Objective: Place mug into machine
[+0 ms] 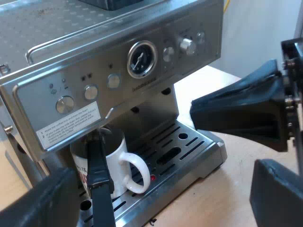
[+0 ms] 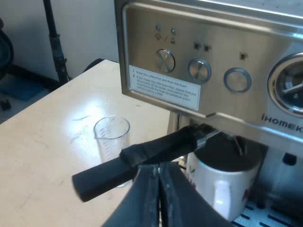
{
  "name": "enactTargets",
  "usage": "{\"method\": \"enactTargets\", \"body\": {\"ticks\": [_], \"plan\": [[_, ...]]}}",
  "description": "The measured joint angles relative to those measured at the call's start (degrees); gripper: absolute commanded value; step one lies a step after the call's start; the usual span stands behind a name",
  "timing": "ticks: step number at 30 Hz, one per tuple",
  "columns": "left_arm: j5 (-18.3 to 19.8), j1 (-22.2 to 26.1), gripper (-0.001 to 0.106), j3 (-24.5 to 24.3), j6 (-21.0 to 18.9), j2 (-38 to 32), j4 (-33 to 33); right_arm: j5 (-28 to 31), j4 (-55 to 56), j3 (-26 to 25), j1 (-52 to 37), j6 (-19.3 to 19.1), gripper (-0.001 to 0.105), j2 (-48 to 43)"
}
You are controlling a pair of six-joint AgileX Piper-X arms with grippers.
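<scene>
Mug, white ceramic (image 1: pixel 113 163), with a loop handle and red print on its side: stands upright on the slotted metal drip tray (image 1: pixel 189 142) of the brushed-steel espresso machine (image 1: pixel 71 52), directly under the metal holder with a dark handle (image 2: pixel 142 153) that is locked into the machine's front. The holder's handle juts outward across the mug's rim. Machine front: round pressure gauge, a row of round buttons and knobs, a white instruction label. Measuring glass, clear and marked with lines (image 2: pixel 111 135): upright on the pale wooden tabletop (image 2: pixel 42 142) beside the machine, apart from the mug. Left hand (image 1: pixel 158 189): black fingers spread wide, nothing between them, hanging before the drip tray, clear of the mug. Right hand (image 2: pixel 158 189): black fingers pressed together, gripping nothing, tips just under the holder's handle; whether they touch it cannot be told.
</scene>
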Motion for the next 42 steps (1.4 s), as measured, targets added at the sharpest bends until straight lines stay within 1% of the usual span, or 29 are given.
{"method": "enactTargets", "body": {"ticks": [4,8,10,15,21,26,33,38,42], "plan": [[0.0,0.0,0.102,0.0,-0.6,4.0,-2.9,-1.7,-0.5,0.0,-2.4,0.1,0.0,0.0],[0.1,0.0,0.102,0.0,-0.7,7.7,-4.9,-4.9,-0.9,0.0,-5.3,0.1,0.0,0.2],[0.1,0.0,0.102,0.0,-0.7,8.6,-5.8,-5.4,-1.3,0.0,-6.5,0.1,0.0,0.5],[0.1,0.0,0.102,0.0,-0.7,10.3,-7.4,-10.2,-1.8,-1.0,-9.2,0.1,0.0,2.7],[0.1,0.0,0.102,0.0,-0.7,10.3,-7.4,-11.6,-2.8,-4.8,-11.1,0.1,0.0,6.8],[0.1,0.0,0.102,0.0,-0.7,10.3,-7.4,-11.8,-3.3,-6.9,-11.3,0.1,0.0,9.5],[0.1,0.0,0.102,0.0,-0.7,10.3,-7.4,-11.8,-3.7,-7.0,-12.0,-0.1,0.0,11.8],[0.8,0.0,0.102,0.0,-0.7,10.3,-7.4,-11.8,-7.0,-7.0,-12.6,-0.2,0.0,11.9],[1.0,0.0,0.102,0.0,-0.7,10.3,-7.4,-11.8,-7.4,-7.0,-13.4,-0.2,0.0,11.9]]}}
